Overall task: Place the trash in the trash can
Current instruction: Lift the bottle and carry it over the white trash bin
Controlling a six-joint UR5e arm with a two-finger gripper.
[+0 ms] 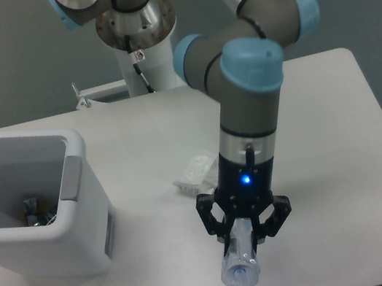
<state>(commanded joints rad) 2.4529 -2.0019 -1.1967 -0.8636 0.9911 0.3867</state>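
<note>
Gripper (pixel 245 231) sits low in the picture, toward six o'clock, its two black fingers (pixel 216 224) clamped on the sides of a crushed clear plastic bottle (pixel 240 262). The bottle hangs from the fingers with its round blue-tinted end pointing down and toward the camera, raised off the white table (pixel 342 161); whether that end is the cap or the base cannot be told. A small blue light glows on the wrist just above the fingers. The grey UR5e arm (pixel 249 114), with light blue joint caps, rises from the gripper toward twelve o'clock and bends back to its white pedestal (pixel 147 62) at the far edge of the table.

Just beside the wrist, at about ten o'clock from the gripper, a crumpled white paper wad (pixel 198 175) lies on the table, partly hidden by the arm. Well apart from it, at nine o'clock in the picture, stands the white boxy trash can (pixel 59 236) with rounded corners and a grey panel on the side that faces the arm. It is open at the top, and some small dark scraps (pixel 36 212) lie at its bottom, too small to name
</note>
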